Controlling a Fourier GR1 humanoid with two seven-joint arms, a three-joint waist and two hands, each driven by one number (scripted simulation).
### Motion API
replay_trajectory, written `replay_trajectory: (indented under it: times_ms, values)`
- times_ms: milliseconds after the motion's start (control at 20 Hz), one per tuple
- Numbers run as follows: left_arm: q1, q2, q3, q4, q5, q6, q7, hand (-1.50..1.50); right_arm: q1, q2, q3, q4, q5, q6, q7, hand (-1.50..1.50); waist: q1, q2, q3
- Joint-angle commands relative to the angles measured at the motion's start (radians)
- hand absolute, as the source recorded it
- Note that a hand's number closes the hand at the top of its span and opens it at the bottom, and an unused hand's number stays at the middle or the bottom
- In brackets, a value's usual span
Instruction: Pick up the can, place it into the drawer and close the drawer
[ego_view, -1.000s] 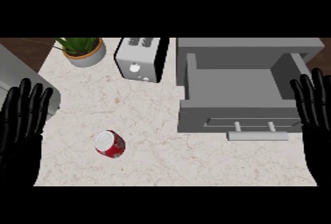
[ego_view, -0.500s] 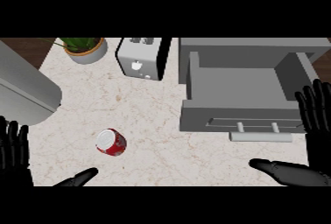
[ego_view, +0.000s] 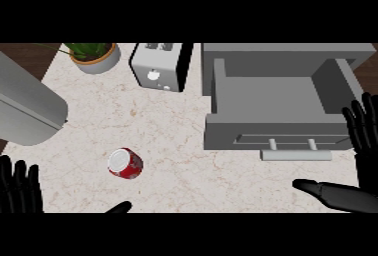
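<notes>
**Two open hands, one untouched can: setting up the pick**

Both hands are showing at the lower corners of the head view, and neither is holding anything. The left hand (ego_view: 21, 186) is sitting at the lower left with its fingers straight and spread, its thumb tip poking in along the bottom edge. The right hand (ego_view: 363, 131) is standing at the right edge, fingers straight and pointing up, with its thumb reaching across the counter (ego_view: 184, 130) below the drawer front.

The red can (ego_view: 125, 163) is standing upright on the marble, its pale end turned up, apart from both hands and nearer the left one. The grey drawer (ego_view: 284, 100) is standing open to the right, nothing inside it, its handle (ego_view: 294, 145) facing the robot.

Judged from this layout, the step in hand is the approach to the can. Done well, the nearer hand is coming down over the can's round flank, not its ends, with fingers on one side and thumb on the other, since a standing can is likely to tip if nudged from one side only. The lift is then needing clearance over the drawer's front wall.

A toaster (ego_view: 159, 66), a potted plant (ego_view: 96, 55) and a grey rounded object (ego_view: 28, 107) at the left are standing well apart from that path.
</notes>
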Motion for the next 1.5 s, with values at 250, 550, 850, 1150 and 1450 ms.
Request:
replay_trajectory:
  times_ms: [250, 550, 850, 1150, 1450]
  values:
    - [-0.059, -0.001, -0.126, 0.174, -0.043, 0.167, 0.000, -1.50, 0.006, 0.015, -0.017, 0.022, 0.003, 0.006, -0.037, -1.50, -0.001, 0.000, -0.001]
    - [-0.144, -0.001, -0.018, 0.290, 0.057, 0.166, -0.008, -1.50, 0.011, -0.016, -0.079, -0.007, -0.048, 0.041, -0.025, -1.50, -0.003, 0.001, -0.001]
    - [-0.192, -0.001, -0.035, 0.536, 0.211, 0.276, -0.204, -1.50, 0.140, -0.005, -0.094, -0.049, -0.084, 0.106, -0.096, -1.50, -0.008, 0.001, -0.001]
    - [-0.116, -0.001, -0.020, 0.659, 0.446, 0.309, -0.497, -1.50, 0.123, -0.003, -0.089, -0.123, -0.068, 0.083, -0.005, -1.50, -0.004, 0.000, -0.002]
    - [-0.115, -0.001, 0.097, 0.712, 0.600, 0.207, -0.635, -1.50, 0.081, -0.021, -0.139, -0.118, -0.101, 0.098, 0.015, -1.50, -0.001, 0.000, -0.002]
